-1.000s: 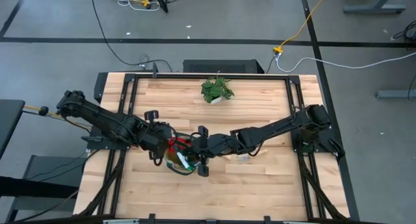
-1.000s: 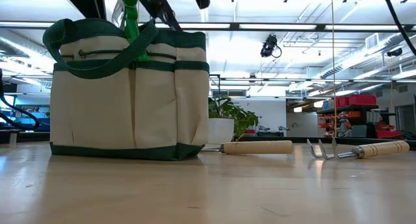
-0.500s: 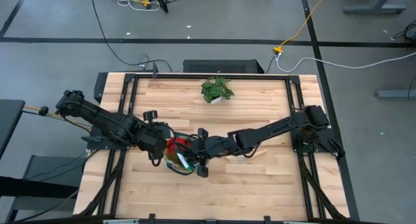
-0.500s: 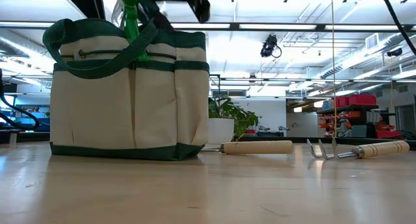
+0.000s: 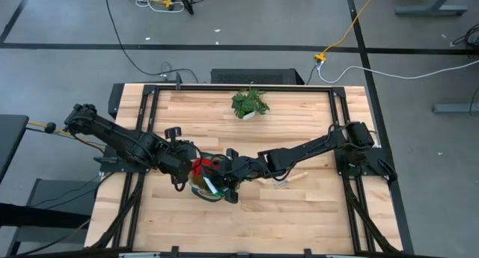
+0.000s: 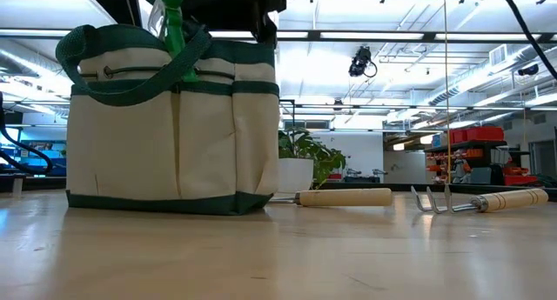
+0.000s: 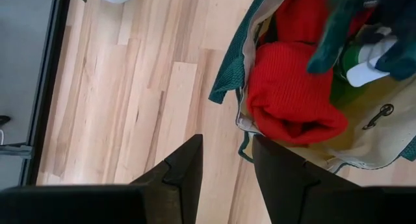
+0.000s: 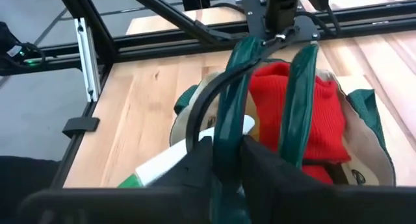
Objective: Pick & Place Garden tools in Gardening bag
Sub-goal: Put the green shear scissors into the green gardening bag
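While both dark arms reach in over the middle of the pale wooden plank table (image 5: 299,213), which sits inside a black metal frame on a grey floor crossed by cables, the cream fabric gardening bag with dark green trim (image 6: 170,117) stands upright near the table's front centre. From table height the room behind is a bright workshop with white ceiling beams, strip lights and red shelving far off; no brand, label or writing can be read anywhere. Inside the open bag lie bunched red knitted gloves (image 7: 292,100), with a white and green piece beside them, and a green translucent tool (image 6: 176,22) sticks up out of the bag's top. The right gripper (image 8: 224,162) is above the bag's mouth, its fingers clenched on one of the dark green bag handles (image 8: 231,87), which rises in a loop in front of its camera. The left gripper (image 7: 224,165) hovers just beside the bag's edge over bare wood, its two dark fingers parted and grasping nothing. On the table to the side of the bag rest a wooden-handled tool (image 6: 344,196) and a wooden-handled metal rake (image 6: 483,200), both flat on the surface and well apart from either gripper. A leafy green plant in a white pot (image 5: 249,103) stands near the far edge of the table.
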Robot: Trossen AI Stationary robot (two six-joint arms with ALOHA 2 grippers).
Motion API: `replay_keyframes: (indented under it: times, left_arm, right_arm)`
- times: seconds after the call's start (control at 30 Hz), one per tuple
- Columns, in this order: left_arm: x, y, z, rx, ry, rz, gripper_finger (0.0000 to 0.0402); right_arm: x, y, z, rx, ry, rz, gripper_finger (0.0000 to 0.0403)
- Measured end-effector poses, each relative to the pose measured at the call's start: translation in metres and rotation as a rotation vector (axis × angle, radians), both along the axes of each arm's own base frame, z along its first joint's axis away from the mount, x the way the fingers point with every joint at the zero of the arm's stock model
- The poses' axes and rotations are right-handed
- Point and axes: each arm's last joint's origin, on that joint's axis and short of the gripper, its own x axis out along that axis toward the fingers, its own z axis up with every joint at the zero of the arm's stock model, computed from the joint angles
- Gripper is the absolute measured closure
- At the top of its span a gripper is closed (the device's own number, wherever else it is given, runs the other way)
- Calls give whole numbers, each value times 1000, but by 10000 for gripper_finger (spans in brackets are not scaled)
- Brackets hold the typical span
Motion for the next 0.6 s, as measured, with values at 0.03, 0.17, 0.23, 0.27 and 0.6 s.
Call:
replay_keyframes:
  times: [0.03,0.17,0.23,0.27,0.6]
  left_arm:
    - [0,0,0,1,0,0,262]
    - [0,0,0,1,0,0,262]
    - [0,0,0,1,0,0,262]
    - [0,0,0,1,0,0,262]
    - [0,0,0,2,0,0,262]
  right_arm:
    - [0,0,0,-1,-1,2,321]
    - [1,0,-2,0,2,7,276]
    - [1,1,-1,12,-8,22,261]
    - [2,1,-1,14,-11,25,254]
    - [-1,-4,11,-10,-52,-13,244]
